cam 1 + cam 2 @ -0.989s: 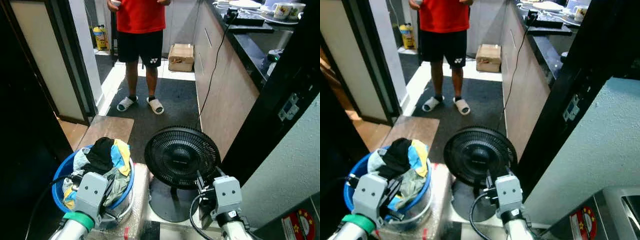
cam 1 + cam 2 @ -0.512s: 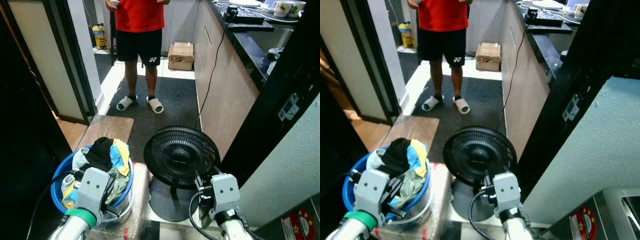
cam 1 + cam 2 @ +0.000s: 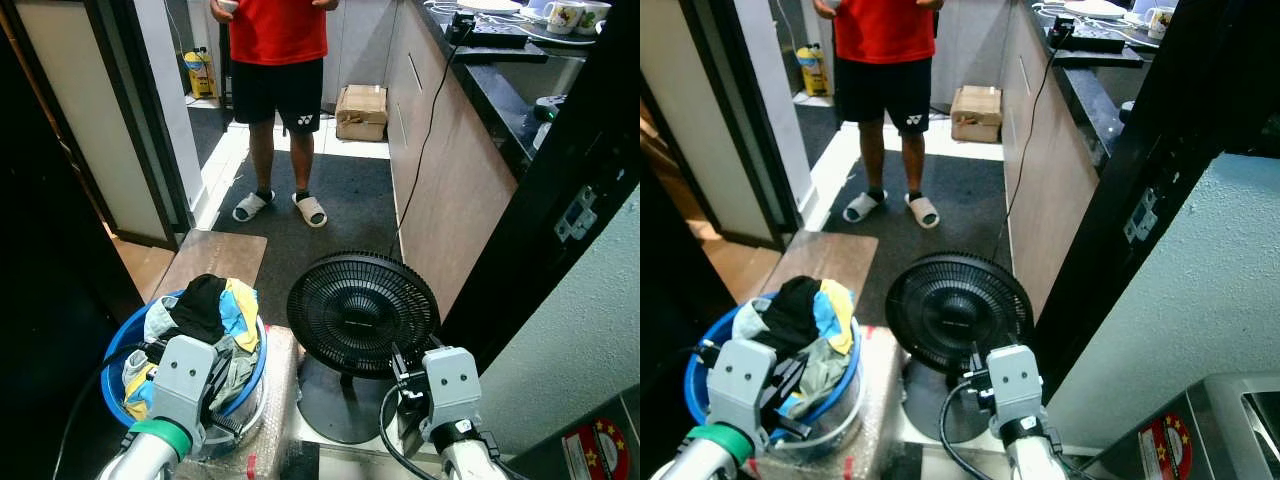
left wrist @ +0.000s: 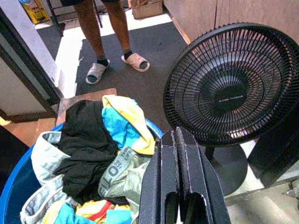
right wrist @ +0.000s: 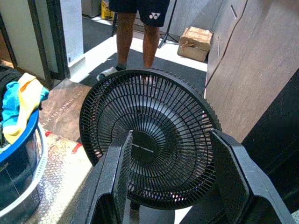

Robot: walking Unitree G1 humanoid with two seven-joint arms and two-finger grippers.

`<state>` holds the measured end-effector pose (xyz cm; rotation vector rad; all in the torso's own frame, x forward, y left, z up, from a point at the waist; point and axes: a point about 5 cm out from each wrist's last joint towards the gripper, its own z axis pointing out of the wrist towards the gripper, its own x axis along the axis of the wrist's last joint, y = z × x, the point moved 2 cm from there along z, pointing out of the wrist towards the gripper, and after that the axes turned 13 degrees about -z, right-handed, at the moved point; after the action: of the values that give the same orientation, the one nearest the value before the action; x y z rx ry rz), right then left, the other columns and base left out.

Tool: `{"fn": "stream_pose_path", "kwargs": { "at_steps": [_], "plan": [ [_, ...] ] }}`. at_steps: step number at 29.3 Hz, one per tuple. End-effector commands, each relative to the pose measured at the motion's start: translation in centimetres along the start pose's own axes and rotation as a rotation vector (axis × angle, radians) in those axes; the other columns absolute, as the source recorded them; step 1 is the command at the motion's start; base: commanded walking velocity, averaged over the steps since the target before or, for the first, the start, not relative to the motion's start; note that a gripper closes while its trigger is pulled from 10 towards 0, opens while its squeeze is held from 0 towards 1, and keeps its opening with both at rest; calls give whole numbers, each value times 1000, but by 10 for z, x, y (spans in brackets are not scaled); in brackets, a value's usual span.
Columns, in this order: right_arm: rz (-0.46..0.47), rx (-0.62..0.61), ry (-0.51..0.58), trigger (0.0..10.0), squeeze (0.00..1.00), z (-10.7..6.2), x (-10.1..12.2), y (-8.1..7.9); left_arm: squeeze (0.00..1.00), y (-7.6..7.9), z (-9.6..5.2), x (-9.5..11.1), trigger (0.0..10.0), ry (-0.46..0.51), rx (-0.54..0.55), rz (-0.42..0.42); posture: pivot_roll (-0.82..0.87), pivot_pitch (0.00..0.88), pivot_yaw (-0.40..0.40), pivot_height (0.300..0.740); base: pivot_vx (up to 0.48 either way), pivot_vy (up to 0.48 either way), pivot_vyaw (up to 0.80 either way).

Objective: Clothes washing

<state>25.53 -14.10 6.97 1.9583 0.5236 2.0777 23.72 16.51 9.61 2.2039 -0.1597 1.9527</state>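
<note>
Blue plastic: the laundry basin (image 3: 118, 352) sits low on the robot's left, beside the fan.
Clothes (image 4: 93, 144): heaped above the rim; a black garment on top, a blue-and-yellow piece next to it, pale grey-green fabric below with printed lettering too small to read.
Writing: a small white logo on the person's (image 3: 279, 60) black shorts; a faint, unreadable brand mark on the fan's hub.
Fan (image 3: 363, 313): black, round grille, on a disc base.
Left hand (image 4: 180, 186): its 2 fingers pressed together, holding nothing, just above the clothes.
Right hand (image 5: 170, 172): fingers spread wide, facing the fan's grille.
</note>
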Motion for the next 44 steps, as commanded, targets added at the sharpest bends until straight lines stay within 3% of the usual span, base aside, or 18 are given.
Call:
{"fn": "stream_pose_path", "kwargs": {
  "at_steps": [1, 2, 7, 14, 22, 44],
  "plan": [
    [2, 10, -14, 10000, 0, -2, -1, -2, 0, -3, -1, -5, 8824, -34, 21, 11, 74, 0, 33, 740, 0, 0, 0],
    [4, 14, -15, 10000, 0, -1, 0, -3, 0, -3, 4, -4, 10000, -33, 27, 14, 79, 0, 32, 740, 0, 0, 0],
    [18, 26, -32, 10000, 0, 1, -1, -6, 0, -2, 10, -3, 10000, -31, 28, 10, 80, 0, 31, 740, 0, 0, 0],
    [24, 68, -107, 10000, 0, 12, -15, -19, 0, -1, 39, -15, 10000, -66, 53, -82, 74, 0, 30, 740, 0, 0, 0],
    [44, 88, -102, 10000, 0, 30, -9, -30, 0, 2, 59, -12, 10000, -50, 72, -97, 73, 0, 27, 740, 0, 0, 0],
    [12, 112, -90, 10000, 0, 34, -11, -35, 0, 3, 65, -18, 10000, -46, 79, -105, 73, 0, 17, 740, 0, 0, 0]
  ]
}}
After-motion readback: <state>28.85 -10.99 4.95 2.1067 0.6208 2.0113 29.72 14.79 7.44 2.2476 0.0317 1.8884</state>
